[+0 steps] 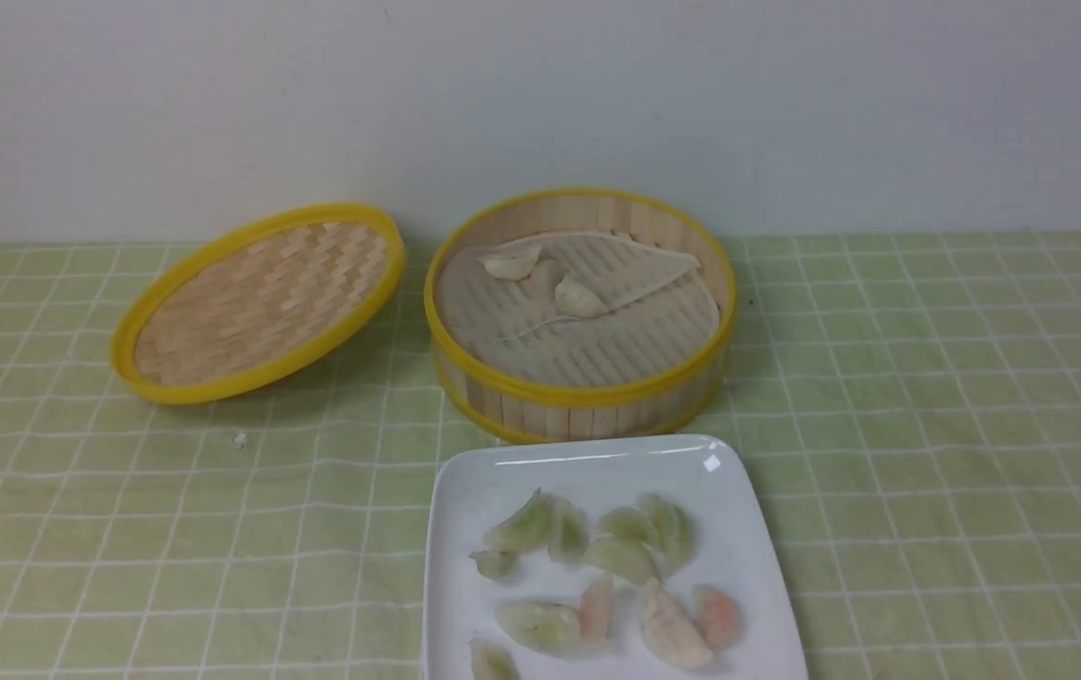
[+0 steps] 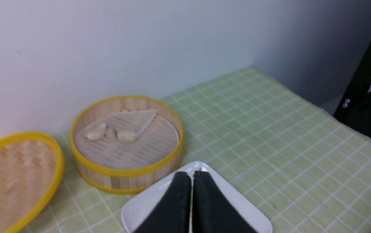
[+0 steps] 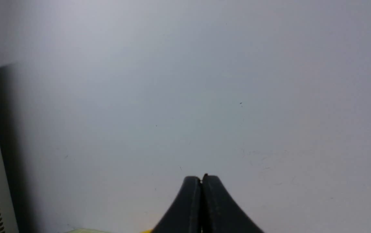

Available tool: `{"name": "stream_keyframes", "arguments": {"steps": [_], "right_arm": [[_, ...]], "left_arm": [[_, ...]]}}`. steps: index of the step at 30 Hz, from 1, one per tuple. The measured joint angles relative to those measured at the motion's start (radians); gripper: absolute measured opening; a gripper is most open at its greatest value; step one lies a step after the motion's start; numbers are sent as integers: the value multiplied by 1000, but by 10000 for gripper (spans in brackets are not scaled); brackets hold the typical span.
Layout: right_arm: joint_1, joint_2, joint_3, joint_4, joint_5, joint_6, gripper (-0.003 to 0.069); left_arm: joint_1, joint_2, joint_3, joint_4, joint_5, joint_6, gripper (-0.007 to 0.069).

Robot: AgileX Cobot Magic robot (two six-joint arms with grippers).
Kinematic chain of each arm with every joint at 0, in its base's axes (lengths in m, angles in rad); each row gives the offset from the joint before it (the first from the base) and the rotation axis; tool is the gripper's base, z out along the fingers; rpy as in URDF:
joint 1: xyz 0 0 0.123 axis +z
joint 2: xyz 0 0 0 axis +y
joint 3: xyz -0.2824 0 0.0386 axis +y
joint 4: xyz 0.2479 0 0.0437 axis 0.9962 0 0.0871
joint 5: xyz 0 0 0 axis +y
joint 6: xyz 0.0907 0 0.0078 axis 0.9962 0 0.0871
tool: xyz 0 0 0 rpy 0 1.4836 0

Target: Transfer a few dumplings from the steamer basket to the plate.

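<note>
The steamer basket (image 1: 580, 389) stands at the table's middle back, with two whitish dumplings (image 1: 581, 297) on its cloth-lined floor. It also shows in the left wrist view (image 2: 127, 173) with dumplings (image 2: 127, 136) inside. The white plate (image 1: 597, 463) sits in front of it and holds several green and pink dumplings (image 1: 625, 557). My left gripper (image 2: 192, 174) is shut and empty, high up, short of the plate (image 2: 140, 207). My right gripper (image 3: 201, 177) is shut and empty, facing the wall. Neither gripper shows in the front view.
The shallow woven lid (image 1: 261, 302) leans to the left of the basket; it also shows in the left wrist view (image 2: 13, 181). A green checked cloth (image 1: 927, 425) covers the table. A white wall (image 1: 540, 94) runs right behind the basket.
</note>
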Motion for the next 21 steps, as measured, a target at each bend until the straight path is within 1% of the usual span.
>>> {"name": "stream_keyframes", "arguments": {"steps": [5,10,12,19,21], "right_arm": [[0,0,0,-1,0,3,-15],[0,0,0,-1,-1,3,-15],[0,0,0,-1,-1,4,-15],[0,0,0,-1,-1,6,-15],[0,0,0,-1,-1,6,-15]], "left_arm": [[0,-188,170,50,-134,-16,-6],[0,-291,346,47,-237,-40,-6],[0,-301,380,37,-243,-43,-6],[0,-303,467,-60,-246,-43,-6],[0,-303,485,-65,-247,-43,-6]]}}
